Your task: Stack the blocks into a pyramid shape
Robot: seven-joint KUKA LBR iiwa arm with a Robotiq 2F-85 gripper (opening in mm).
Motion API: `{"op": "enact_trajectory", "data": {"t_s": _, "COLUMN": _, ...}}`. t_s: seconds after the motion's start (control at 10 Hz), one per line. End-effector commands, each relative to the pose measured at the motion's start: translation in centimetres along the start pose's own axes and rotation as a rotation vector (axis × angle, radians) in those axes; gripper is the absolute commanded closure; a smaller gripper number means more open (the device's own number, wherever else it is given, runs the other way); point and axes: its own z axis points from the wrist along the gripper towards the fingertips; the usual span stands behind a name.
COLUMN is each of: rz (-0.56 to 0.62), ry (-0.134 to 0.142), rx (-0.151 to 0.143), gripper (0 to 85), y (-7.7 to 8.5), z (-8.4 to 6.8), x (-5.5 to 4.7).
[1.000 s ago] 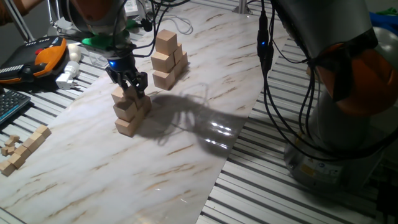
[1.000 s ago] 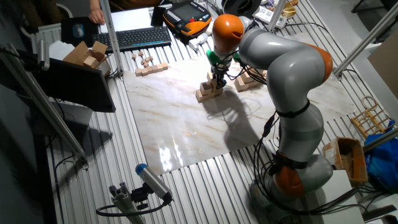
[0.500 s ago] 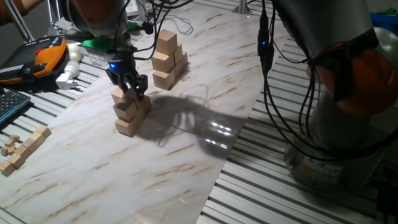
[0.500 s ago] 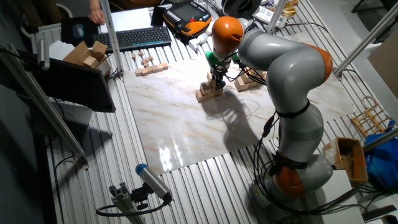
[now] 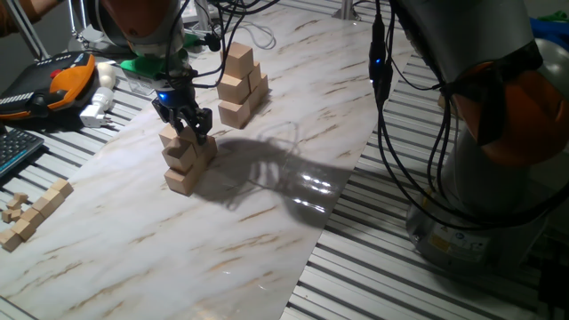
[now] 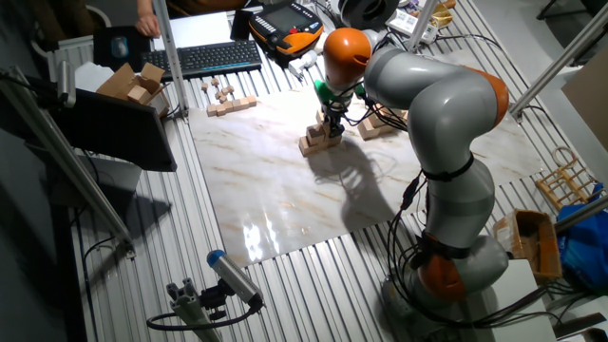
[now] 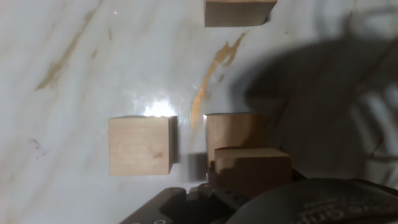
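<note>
Gripper [image 5: 188, 130] at the top of the near stack of blocks [image 5: 185, 158], fingers pointing down, set around the uppermost cube. Cannot tell from these views whether the fingers press the cube or stand slightly apart from it.

Near stack: stepped pile of tan cubes on the marble-patterned desk [image 5: 267, 187], lowest cube nearest the camera in one fixed view, higher cubes behind it. In the other fixed view the same pile [image 6: 320, 138] sits near the far edge of the desk, under the orange wrist.

Second pile of blocks [image 5: 240, 84] farther back and to the right, also stepped, well apart from the first.

Hand view: one cube [image 7: 140, 145] lies flat on the desk to the left; beside it, a cube [image 7: 235, 132] with another cube [image 7: 252, 169] above it, close to the gripper body. One more cube [image 7: 238, 12] at the top edge.

Row of small wooden pieces [image 5: 34, 216] at the left desk edge. Keyboard [image 6: 208, 58] beyond the desk.
</note>
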Motion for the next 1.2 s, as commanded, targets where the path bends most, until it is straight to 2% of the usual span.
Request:
{"op": "enact_trajectory", "data": {"t_s": 0.0, "rz": 0.002, "ry": 0.000, "rx": 0.001, "gripper": 68.0, "y": -0.06, "z": 0.09, "x": 0.03}}
{"op": "enact_trajectory", "data": {"t_s": 0.1, "rz": 0.001, "ry": 0.000, "rx": 0.001, "gripper": 51.0, "y": -0.06, "z": 0.09, "x": 0.04}}
{"op": "enact_trajectory", "data": {"t_s": 0.8, "rz": 0.015, "ry": -0.006, "rx": -0.002, "gripper": 51.0, "y": -0.03, "z": 0.08, "x": 0.19}}
{"op": "enact_trajectory", "data": {"t_s": 0.9, "rz": 0.018, "ry": -0.009, "rx": -0.002, "gripper": 34.0, "y": -0.02, "z": 0.07, "x": 0.21}}
{"op": "enact_trajectory", "data": {"t_s": 1.1, "rz": 0.020, "ry": -0.012, "rx": -0.005, "gripper": 34.0, "y": 0.03, "z": 0.03, "x": 0.26}}
